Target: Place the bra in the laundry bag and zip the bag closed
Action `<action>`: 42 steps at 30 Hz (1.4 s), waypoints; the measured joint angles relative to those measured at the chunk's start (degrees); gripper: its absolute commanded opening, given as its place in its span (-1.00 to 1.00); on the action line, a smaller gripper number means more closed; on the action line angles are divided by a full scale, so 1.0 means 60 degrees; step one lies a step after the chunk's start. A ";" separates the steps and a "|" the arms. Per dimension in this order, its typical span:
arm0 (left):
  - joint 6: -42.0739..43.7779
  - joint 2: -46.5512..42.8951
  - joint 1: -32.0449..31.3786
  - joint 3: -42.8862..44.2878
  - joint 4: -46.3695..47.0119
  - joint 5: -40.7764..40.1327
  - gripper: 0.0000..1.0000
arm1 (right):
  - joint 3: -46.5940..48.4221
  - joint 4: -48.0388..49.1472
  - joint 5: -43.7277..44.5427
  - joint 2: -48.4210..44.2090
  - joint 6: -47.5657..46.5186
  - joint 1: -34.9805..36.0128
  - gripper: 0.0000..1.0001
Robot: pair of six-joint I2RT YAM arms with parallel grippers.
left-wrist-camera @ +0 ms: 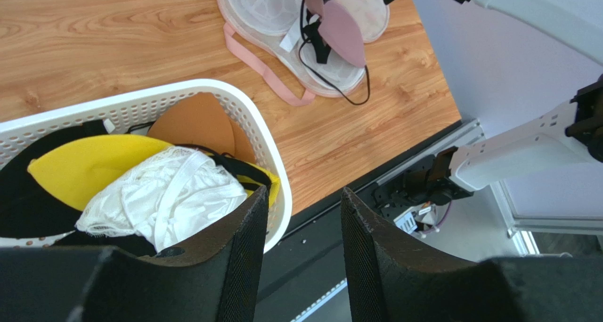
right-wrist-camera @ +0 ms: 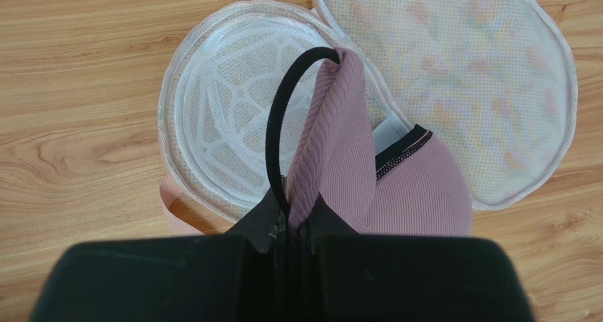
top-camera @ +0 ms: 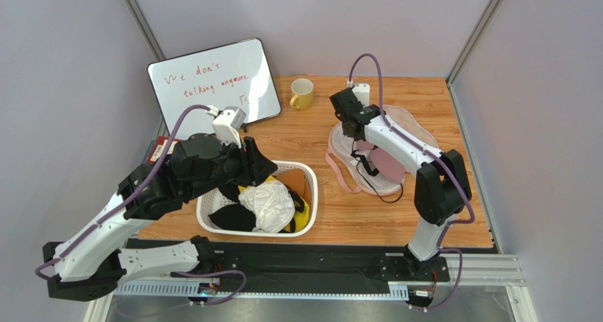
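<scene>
The laundry bag lies unzipped and spread open on the right of the table, its printed flap folded back from the mesh half. My right gripper is shut on the pale pink bra, pinching an edge of a cup beside its black strap. The bra hangs over the open bag, one black strap trailing onto the table. My right gripper is above the bag's left half. Over the basket on the left, my left gripper is open and empty. The left wrist view shows the bra too.
A white slotted basket at the front left holds a white cloth, a yellow garment and dark items. A yellow mug and a whiteboard stand at the back. The bag's pink loop lies towards the basket.
</scene>
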 measured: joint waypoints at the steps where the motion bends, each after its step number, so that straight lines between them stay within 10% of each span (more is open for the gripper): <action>1: -0.0015 0.0015 0.0000 -0.0062 0.0000 0.0007 -0.02 | 0.0036 -0.0040 -0.0022 0.0058 0.0000 -0.0007 -0.99; 19: -0.0386 0.0022 0.0007 -0.0423 0.0069 -0.0164 -0.03 | 0.2390 -0.0444 -0.0080 0.1563 -0.0015 -0.0466 -0.92; 22: -0.0419 0.0011 0.0018 -0.0543 0.0073 -0.0164 0.03 | 0.2444 -0.0561 -0.0240 0.1832 -0.0004 -0.0470 -0.75; 26: -0.0419 0.0208 0.0277 -0.0601 0.0135 0.0066 0.13 | 0.2444 -0.0827 -0.0743 0.1974 0.0051 -0.0470 0.07; 30: -0.0324 0.0747 0.1479 -0.0601 0.0619 0.0969 0.20 | 0.2288 -0.1020 -0.1508 0.1894 0.0058 -0.0532 0.44; 42: 0.0761 0.7104 0.3807 0.2018 0.3169 0.5413 0.20 | -0.1217 -0.0539 -0.4841 -0.2397 0.0109 -0.3286 0.57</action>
